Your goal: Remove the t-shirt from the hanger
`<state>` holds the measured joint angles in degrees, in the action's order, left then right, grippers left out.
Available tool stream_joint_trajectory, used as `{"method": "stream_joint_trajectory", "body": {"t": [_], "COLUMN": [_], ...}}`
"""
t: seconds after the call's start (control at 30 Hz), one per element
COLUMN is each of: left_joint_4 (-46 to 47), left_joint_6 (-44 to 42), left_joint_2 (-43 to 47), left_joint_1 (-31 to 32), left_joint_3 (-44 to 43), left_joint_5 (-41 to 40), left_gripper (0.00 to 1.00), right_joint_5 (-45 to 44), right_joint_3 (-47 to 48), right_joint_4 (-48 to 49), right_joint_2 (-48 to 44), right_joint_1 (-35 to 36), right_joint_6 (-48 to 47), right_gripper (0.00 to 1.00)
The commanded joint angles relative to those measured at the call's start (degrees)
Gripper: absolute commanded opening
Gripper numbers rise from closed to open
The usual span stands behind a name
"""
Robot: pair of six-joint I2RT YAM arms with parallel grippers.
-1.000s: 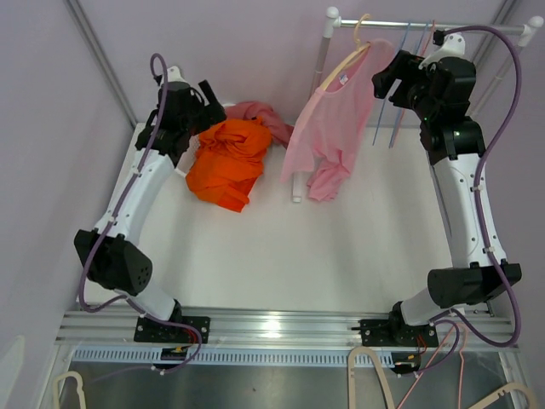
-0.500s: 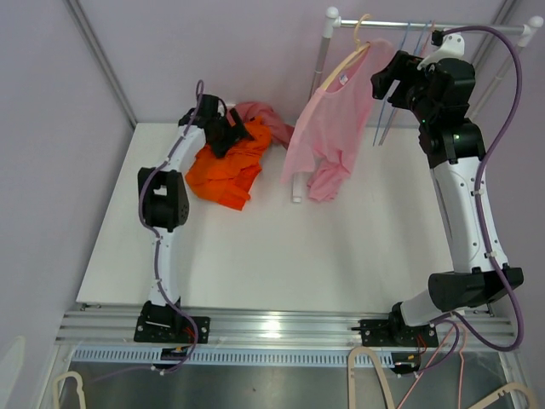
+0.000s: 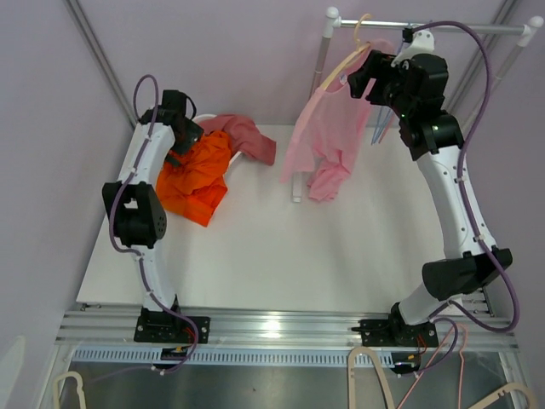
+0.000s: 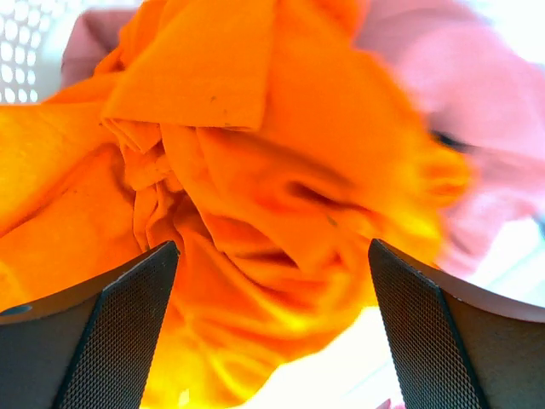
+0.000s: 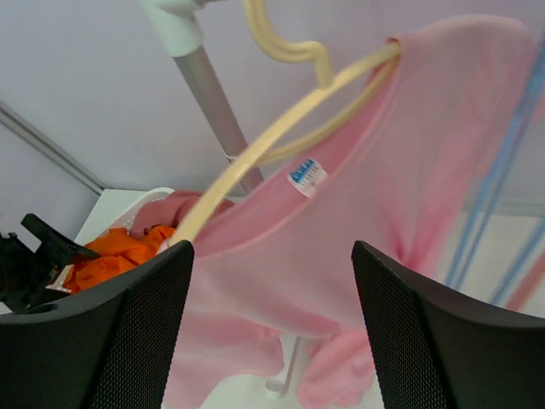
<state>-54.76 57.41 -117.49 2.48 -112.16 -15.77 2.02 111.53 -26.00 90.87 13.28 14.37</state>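
Left pincer [image 3: 179,136] drawn back leftward, orange garment [image 3: 194,175] shifted along beneath it, rose garment [image 3: 249,136] now uncovered to the right of it, right pincer [image 3: 358,78] moved left, nearer the hanger [image 3: 341,66] and pink t-shirt [image 3: 328,136].

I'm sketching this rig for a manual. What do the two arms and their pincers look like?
Left arm and right arm match: white tubular links, bulky black joint housings, a purple cable looping alongside each. The left pincer and right pincer have two black fingers with finely meshed inner pads.

Overhead looks down; right wrist, seemingly close, shares the t-shirt [image 5: 383,213].
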Motion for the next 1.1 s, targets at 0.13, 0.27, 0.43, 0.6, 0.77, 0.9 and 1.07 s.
{"method": "stream_joint_trajectory", "body": {"t": [0.13, 0.27, 0.43, 0.6, 0.77, 0.9, 1.07], "left_joint_4": [7.2, 11.7, 16.0, 20.9, 20.5, 20.7, 21.0], "left_joint_6": [-9.1, -14.3, -18.6, -19.8, -19.9, -20.0, -20.7], "left_joint_2": [12.3, 16.4, 21.6, 25.6, 25.5, 25.5, 25.5], "left_joint_1": [7.8, 10.3, 14.0, 14.6, 14.6, 15.1, 16.1], "left_joint_3": [-4.1, -3.0, 1.2, 6.5, 6.8, 7.3, 7.3], "left_joint_5": [-0.5, 1.0, -1.6, -0.5, 0.2, -0.2, -0.8], "left_gripper": [1.00, 0.99, 1.00, 0.99, 0.99, 1.00, 0.99], "right_joint_5": [-0.6, -4.7, -12.8, -23.2, -31.4, -34.4, -37.6], "right_joint_3": [12.6, 18.7, 26.9, 30.8, 31.5, 28.1, 27.5], "right_joint_4": [-0.4, -2.3, -5.5, -8.2, -10.9, -9.2, -7.7], "right_joint_2": [9.3, 14.7, 21.7, 24.8, 24.7, 22.1, 21.0], "right_joint_1": [3.9, 4.9, 6.1, 8.4, 9.0, 9.4, 10.1], "right_joint_6": [-1.5, -0.5, 1.1, 0.7, -0.5, -2.4, -5.1], "right_gripper": [0.79, 0.77, 0.76, 0.72, 0.56, 0.55, 0.44]}}
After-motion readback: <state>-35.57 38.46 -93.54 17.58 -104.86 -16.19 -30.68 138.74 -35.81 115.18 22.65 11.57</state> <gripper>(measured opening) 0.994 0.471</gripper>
